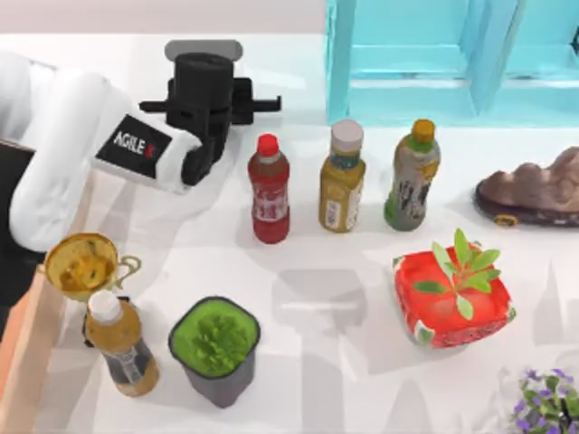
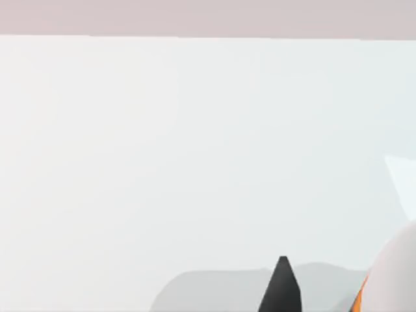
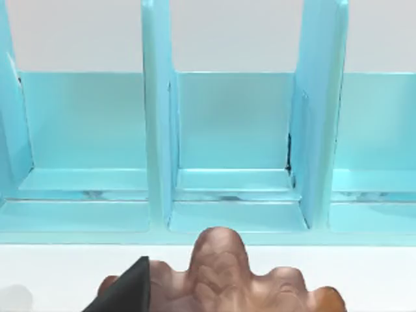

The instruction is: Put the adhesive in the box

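Orange-tan box (image 1: 36, 312): one wall at the table's left edge, beside the gold trophy (image 1: 81, 262).
Left gripper (image 1: 204, 90): at the far side, left of middle; whether it is wide or closed, I cannot tell.
Right gripper (image 3: 127, 289): parked over the brown rock (image 3: 221, 273); grip likewise unclear.
Adhesive (image 2: 393, 279): white curve with an orange patch, close by the left gripper; likely light, stiff and slippery, so best pinched mid-body.

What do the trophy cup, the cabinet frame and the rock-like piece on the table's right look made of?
Trophy cup: polished gold-coloured metal by its look, with bright mirror-like reflections in the bowl. Cabinet frame: turquoise, smooth and slightly glossy, like painted wood or plastic; which one stays open. Rock-like piece: brownish-pink stone or resin, matte, with rippled ridges. Left gripper stands at the table's rear left.
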You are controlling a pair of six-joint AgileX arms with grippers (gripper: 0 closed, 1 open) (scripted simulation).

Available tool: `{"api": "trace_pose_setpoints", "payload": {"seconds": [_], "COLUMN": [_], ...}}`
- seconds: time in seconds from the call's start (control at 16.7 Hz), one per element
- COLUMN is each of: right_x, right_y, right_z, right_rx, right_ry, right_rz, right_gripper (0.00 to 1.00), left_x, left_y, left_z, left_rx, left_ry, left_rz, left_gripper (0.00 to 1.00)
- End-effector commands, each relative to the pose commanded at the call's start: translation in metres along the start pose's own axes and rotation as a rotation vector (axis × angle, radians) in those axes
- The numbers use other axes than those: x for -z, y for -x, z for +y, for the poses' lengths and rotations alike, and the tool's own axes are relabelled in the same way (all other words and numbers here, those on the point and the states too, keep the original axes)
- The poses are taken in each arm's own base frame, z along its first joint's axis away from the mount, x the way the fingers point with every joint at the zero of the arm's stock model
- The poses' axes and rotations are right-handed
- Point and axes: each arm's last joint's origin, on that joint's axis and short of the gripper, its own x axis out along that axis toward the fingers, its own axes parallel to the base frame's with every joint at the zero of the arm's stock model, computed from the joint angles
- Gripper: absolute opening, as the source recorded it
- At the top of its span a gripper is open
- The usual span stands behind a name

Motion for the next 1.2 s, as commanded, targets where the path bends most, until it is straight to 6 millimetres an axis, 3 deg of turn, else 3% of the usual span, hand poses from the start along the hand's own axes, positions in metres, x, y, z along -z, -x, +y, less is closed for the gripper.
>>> {"api": "trace_pose_setpoints", "payload": {"seconds": [0.66,1.2], "right_x": [0.000,0.000], "right_y": [0.000,0.000], "right_z": [0.000,0.000], "right_rx": [0.000,0.000], "right_ry": [0.000,0.000], "right_rz": [0.000,0.000], "right_gripper": [1.00,1.00], "left_x": [-0.005,-0.091], "left_y": [0.002,0.039], "left_z": [-0.001,-0.004], "left_rx": [0.001,0.003], "left_ry": [-0.004,-0.002], "left_rz": [0.003,0.000], "left_gripper": [0.00,0.00]}}
